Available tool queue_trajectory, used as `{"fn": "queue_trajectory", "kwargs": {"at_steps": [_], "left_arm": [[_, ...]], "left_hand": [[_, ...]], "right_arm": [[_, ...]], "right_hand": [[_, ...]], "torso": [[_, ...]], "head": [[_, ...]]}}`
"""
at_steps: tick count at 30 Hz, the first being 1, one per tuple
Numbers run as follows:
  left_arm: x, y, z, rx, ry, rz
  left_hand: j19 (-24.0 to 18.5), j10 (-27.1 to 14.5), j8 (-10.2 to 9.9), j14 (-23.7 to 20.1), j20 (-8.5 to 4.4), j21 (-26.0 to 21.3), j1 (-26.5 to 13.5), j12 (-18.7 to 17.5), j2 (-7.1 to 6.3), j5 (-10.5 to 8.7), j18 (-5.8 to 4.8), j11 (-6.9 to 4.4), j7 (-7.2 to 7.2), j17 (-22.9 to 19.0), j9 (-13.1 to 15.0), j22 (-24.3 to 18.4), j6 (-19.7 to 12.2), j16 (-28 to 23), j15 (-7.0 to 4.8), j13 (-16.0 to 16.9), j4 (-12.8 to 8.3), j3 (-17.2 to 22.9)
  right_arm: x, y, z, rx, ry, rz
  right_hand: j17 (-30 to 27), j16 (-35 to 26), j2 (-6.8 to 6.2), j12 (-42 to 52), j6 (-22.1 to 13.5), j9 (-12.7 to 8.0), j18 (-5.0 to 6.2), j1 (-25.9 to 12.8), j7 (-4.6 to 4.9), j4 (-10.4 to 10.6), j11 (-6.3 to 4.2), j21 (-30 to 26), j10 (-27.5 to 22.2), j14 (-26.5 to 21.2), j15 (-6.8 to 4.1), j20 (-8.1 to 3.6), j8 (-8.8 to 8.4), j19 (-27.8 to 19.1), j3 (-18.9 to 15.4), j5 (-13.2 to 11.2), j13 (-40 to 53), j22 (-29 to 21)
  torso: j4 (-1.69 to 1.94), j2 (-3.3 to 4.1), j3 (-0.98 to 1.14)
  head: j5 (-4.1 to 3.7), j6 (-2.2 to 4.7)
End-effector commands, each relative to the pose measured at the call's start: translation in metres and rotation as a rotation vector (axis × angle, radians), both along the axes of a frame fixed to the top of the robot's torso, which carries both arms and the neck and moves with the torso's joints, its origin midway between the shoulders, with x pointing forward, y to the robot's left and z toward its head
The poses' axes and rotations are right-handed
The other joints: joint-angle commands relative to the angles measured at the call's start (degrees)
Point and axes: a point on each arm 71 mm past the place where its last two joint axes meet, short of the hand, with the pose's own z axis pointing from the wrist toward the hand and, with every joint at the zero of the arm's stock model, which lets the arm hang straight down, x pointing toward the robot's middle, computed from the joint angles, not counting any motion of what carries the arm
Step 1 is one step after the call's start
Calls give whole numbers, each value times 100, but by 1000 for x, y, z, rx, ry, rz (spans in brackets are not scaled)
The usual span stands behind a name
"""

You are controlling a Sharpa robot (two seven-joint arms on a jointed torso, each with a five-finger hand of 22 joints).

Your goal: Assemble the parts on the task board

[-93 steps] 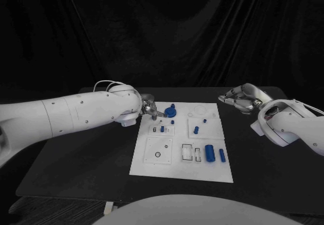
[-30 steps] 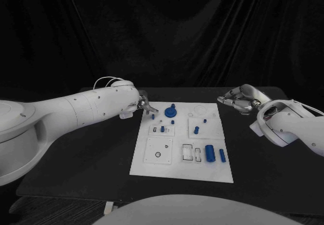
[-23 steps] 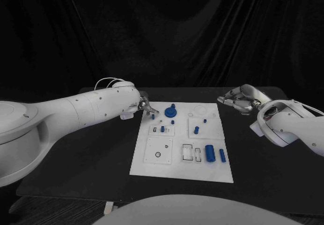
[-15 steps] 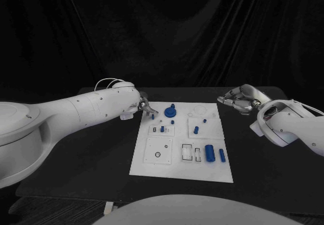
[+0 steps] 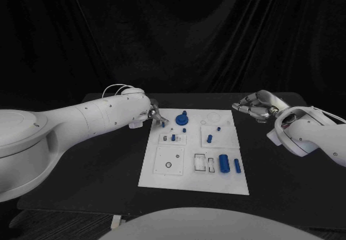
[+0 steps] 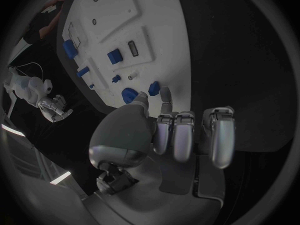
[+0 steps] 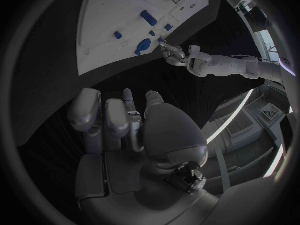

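Note:
The white task board (image 5: 189, 175) lies mid-table. A blue gear (image 5: 182, 120) and several small blue pegs sit in its far half, and two blue cylinders (image 5: 224, 163) lie near its right front. My left hand (image 5: 154, 115) hovers over the board's far left corner, beside the gear. In the left wrist view the thumb and a fingertip (image 6: 165, 93) are apart on either side of a small blue part (image 6: 154, 87) standing on the board (image 6: 119, 15), next to the gear (image 6: 128, 94). My right hand (image 5: 255, 107) hangs off the board's far right corner, its fingers (image 7: 115, 117) curled in on nothing.
The board has white insert plates with slots and holes in its near half (image 5: 170, 161). Black table (image 5: 94, 165) surrounds it on all sides. The right wrist view takes in the board (image 7: 106, 30) and my left hand (image 7: 178, 55) beyond it.
Since the earliest frame my left hand has drawn back from the gear toward the board's far left corner. Over the last second it barely moves. The right hand stays still.

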Motion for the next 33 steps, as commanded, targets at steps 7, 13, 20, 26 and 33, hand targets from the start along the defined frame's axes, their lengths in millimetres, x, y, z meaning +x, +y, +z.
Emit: {"fn": "queue_trajectory", "kwargs": {"at_steps": [7, 13, 20, 26, 33], "left_arm": [[-2, -4, -2, -12, 21, -28], [-2, -6, -3, -13, 25, -33], [-2, -9, -3, -17, 26, -41], [-2, -10, -3, -20, 26, -45], [-2, -10, -3, -20, 28, -47]], "left_hand": [[176, 597, -43, 594, 43, -38, 55, -3, 11, 50, -7, 32, -8, 1507, -11, 1218, -35, 15, 35, 1508, -30, -1], [172, 597, -58, 594, 46, -43, 65, -3, 16, 76, -5, 36, -6, 1507, -22, 1216, -29, 15, 39, 1508, -36, 2], [167, 597, -166, 594, 65, -56, 148, -3, 26, 387, -3, 46, 2, 1507, -89, 1222, 21, 15, 53, 1508, -95, 21], [167, 597, -255, 594, 68, -62, 248, -3, 29, 828, -2, 44, -3, 1507, -130, 1230, 53, 15, 53, 1508, -168, 80], [167, 597, -346, 594, 55, -72, 435, -3, 18, 1203, -1, 23, -28, 1507, -164, 1239, 72, 15, 37, 1508, -311, 294]], "right_arm": [[-1, 0, -2, -1, 11, -3], [-1, 0, -2, -1, 11, -3], [-1, 0, -2, -1, 12, -3], [-1, 0, -2, -2, 14, -4], [-1, -1, -3, -3, 17, -5]], "right_hand": [[-8, 20, -7, -28, 53, -6, 10, 55, 8, 30, 10, 9, 270, 163, -39, 34, 20, 163, 6, -13, 2, 360], [-8, 20, -7, -28, 53, -6, 10, 55, 8, 30, 10, 9, 270, 163, -39, 34, 20, 163, 6, -13, 2, 360], [-19, 13, -6, -30, 54, -7, 11, 60, 8, 28, 11, 3, 268, 161, -38, 35, 19, 162, 8, -6, -3, 359], [-20, 12, -6, -32, 54, -8, 12, 65, 8, 27, 11, 2, 266, 161, -38, 35, 19, 162, 9, -1, -9, 359], [-19, 13, -5, -34, 54, -9, 13, 69, 8, 26, 12, -8, 264, 161, -37, 35, 19, 161, 11, 2, -12, 356]], "torso": [[0, 0, -1], [0, 0, 0], [1, 1, 0], [0, 0, 1], [0, 0, 0]], "head": [[-4, -1], [1, -1], [-9, -1], [-8, -1], [-8, -1]]}}
